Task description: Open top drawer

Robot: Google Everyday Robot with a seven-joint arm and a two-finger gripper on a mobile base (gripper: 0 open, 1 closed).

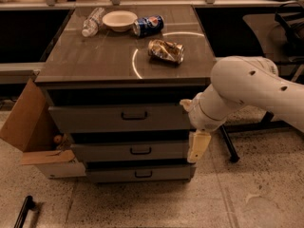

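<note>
The claw [197, 147] hangs pointing down, just right of the middle drawer [102, 152]. It is wide open. The top drawer [90, 119] is up and left of it. It looks big, hard and maybe heavy. Grab its little dark handle [134, 115] and pull straight.

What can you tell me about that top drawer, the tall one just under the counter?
The top drawer is a wide, plain grey front, tallest of three, with a small dark loop handle at its centre. It sits just under the counter, below a dark gap; none of its inside shows. Nothing holds the handle: the gripper hangs past its right end, lower down, beside the middle drawer.
</note>
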